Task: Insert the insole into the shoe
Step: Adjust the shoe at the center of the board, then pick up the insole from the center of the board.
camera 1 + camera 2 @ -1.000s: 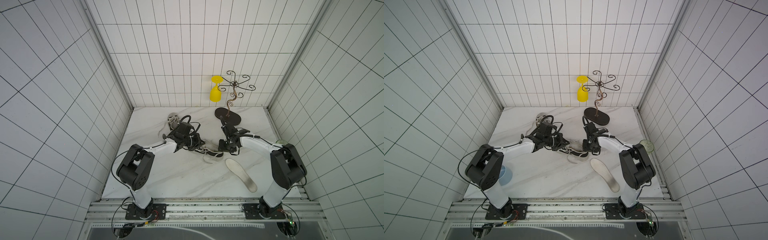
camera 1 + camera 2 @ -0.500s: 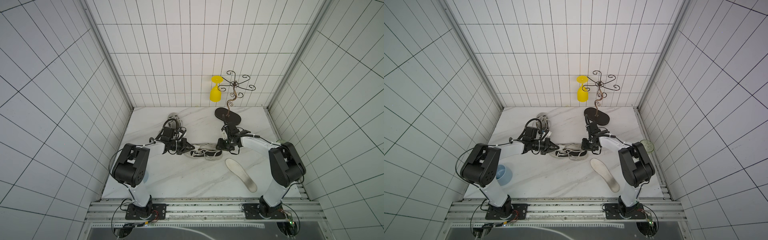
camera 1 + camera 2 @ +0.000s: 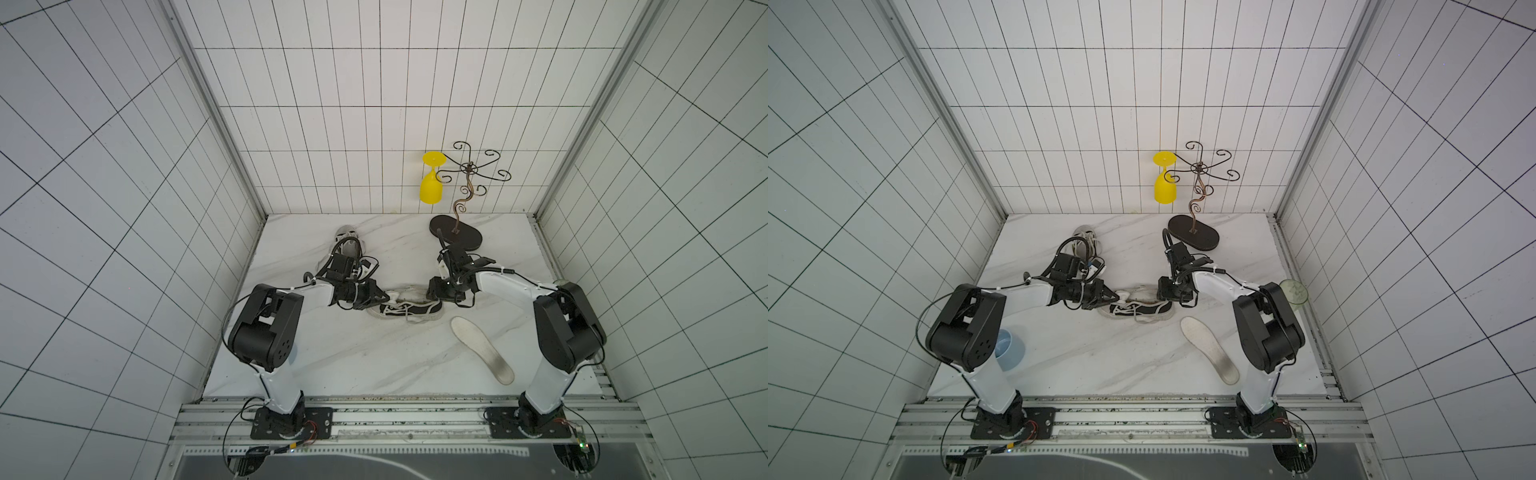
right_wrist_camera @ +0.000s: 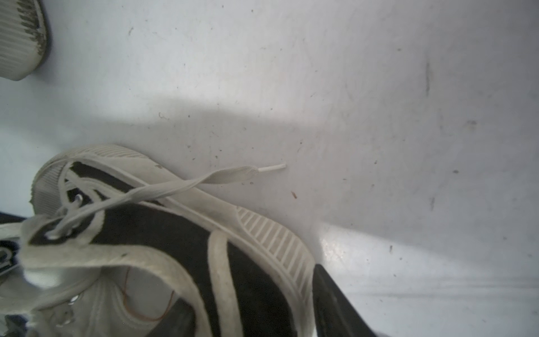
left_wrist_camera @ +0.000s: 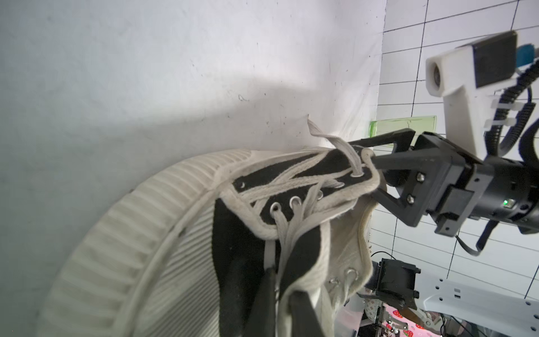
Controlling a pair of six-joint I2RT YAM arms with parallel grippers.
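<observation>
The insole [image 3: 482, 349] lies flat on the table [image 3: 332, 357], near our right gripper [image 3: 432, 291] on its arm-base side and apart from the shoe [image 3: 409, 309]. From our left gripper [image 3: 384, 297] it lies well away, beyond the shoe. We judge it light, thin and floppy, and hard to get under where it hugs the marble. We would pinch a long edge near its narrower end and feed the broad end in first. The shoe lies between our two grippers. Our left jaws are nearly pressed together, pinching its laced flap. Our right jaws stand spread astride its collar, one finger inside and one outside the sole.
</observation>
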